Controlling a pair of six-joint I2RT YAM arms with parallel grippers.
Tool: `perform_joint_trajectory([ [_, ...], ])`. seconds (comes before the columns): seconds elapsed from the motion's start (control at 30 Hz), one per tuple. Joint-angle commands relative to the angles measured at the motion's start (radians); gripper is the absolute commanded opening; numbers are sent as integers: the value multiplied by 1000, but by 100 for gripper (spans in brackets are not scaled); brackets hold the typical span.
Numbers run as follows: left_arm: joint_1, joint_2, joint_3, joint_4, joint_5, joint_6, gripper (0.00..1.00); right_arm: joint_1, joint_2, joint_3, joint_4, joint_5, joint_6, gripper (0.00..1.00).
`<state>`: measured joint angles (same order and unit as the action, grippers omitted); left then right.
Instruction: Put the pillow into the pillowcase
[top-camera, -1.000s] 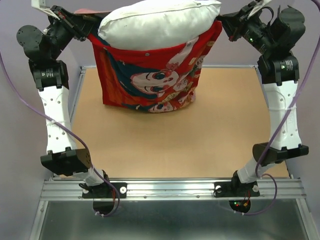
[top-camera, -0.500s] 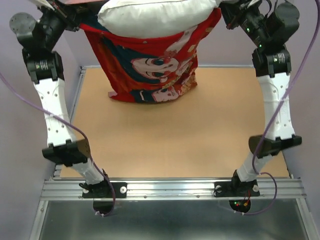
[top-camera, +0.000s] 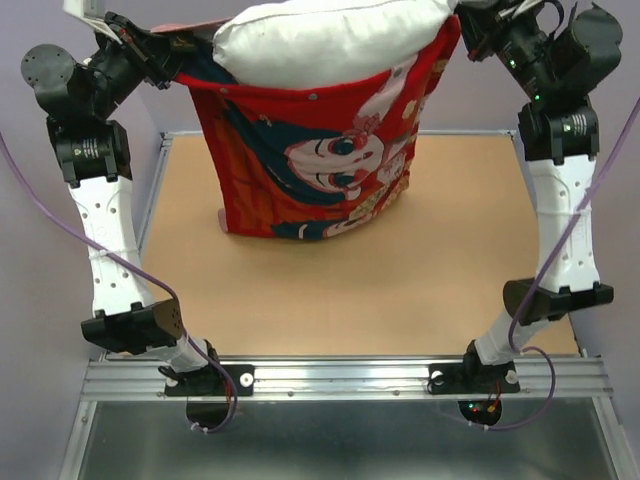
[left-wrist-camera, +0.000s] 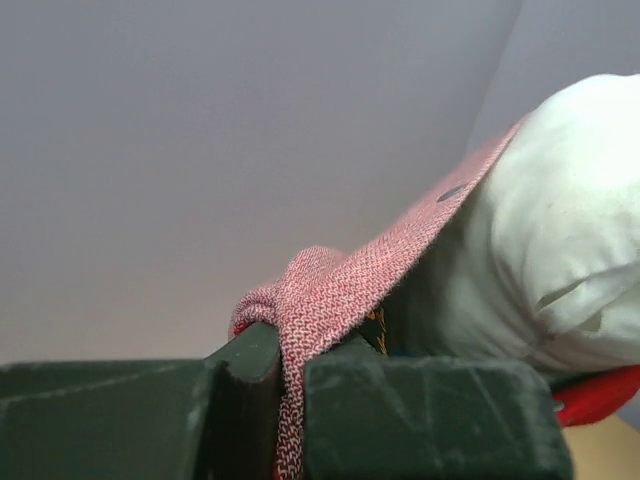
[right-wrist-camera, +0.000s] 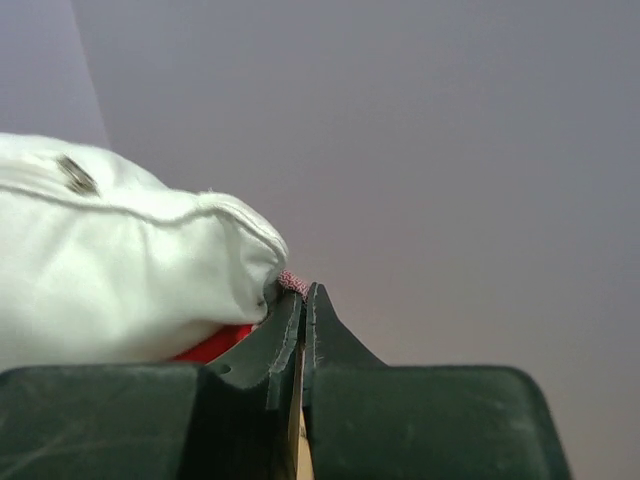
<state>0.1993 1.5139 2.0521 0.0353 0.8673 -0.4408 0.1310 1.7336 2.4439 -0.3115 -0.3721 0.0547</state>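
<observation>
Top external view, nearest first: the bench (top-camera: 300, 300) seems to take only the bottom edge of the pillowcase (top-camera: 310, 170), which hangs as a red sack with its cartoon face toward the camera. Higher and farther back, the left gripper (left-wrist-camera: 285, 345) is pressed together on a bunched pink fold at the left corner of the mouth. The right gripper (right-wrist-camera: 303, 305) is clamped thin on the right corner's edge, so the mouth is stretched between them from left to right. The pillow (top-camera: 330, 40) lies with its long axis along that same line, between the two grippers. It is partly sunk in the mouth, with its bulk above the rim. The right arm is nearer. By my judgement the pillow's way in is straight down from the held rim.
</observation>
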Motion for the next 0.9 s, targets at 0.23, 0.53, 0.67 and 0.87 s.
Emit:
perform_joint_trajectory([
  [0.23, -120, -11, -56, 498, 71, -257, 0, -28, -233, -200, 229, 98, -92, 1],
  [0.53, -150, -87, -123, 288, -194, -78, 0, -30, -303, -415, 302, 44, -77, 1],
  [0.67, -131, 139, 157, -8, 71, -113, 0, -28, -249, -345, 229, 186, -58, 0],
  [0.87, 202, 112, 451, 564, -135, -577, 0, -28, -124, 198, 391, 258, -191, 1],
])
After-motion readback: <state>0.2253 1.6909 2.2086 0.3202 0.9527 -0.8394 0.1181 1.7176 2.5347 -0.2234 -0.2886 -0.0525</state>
